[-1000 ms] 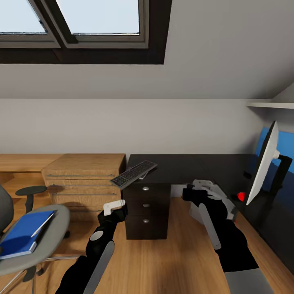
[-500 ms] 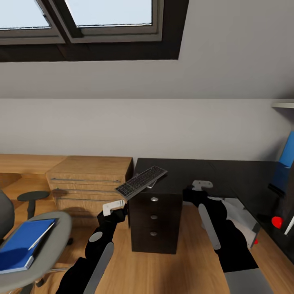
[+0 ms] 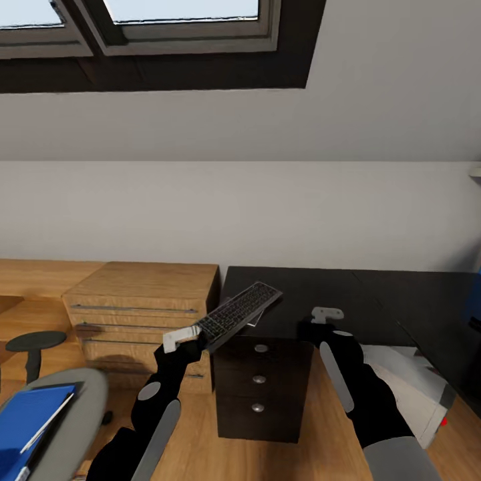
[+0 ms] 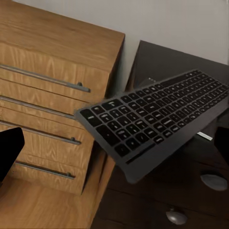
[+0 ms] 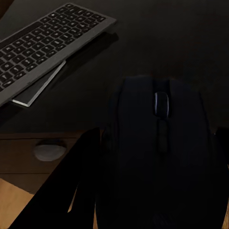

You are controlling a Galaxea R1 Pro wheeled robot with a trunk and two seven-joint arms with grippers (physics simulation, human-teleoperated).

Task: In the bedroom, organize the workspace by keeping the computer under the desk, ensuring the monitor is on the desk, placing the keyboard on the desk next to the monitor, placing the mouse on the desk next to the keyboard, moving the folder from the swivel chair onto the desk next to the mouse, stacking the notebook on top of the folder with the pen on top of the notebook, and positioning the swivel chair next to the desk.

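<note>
My left gripper (image 3: 179,338) is open and empty near the keyboard (image 3: 238,312), tilted over the desk's (image 3: 374,294) left edge. The mouse (image 5: 160,157) fills my right gripper; closure unclear. The folder (image 3: 30,424) is cut off.

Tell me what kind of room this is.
Likely an attic bedroom used as a home office: a skylight set in a sloped ceiling, a black desk with a keyboard, and a swivel chair holding a blue folder.

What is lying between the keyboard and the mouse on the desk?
In the right wrist view, the dark desk between the keyboard and the mouse is bare; a thin grey notebook only peeks from under the keyboard.
</note>
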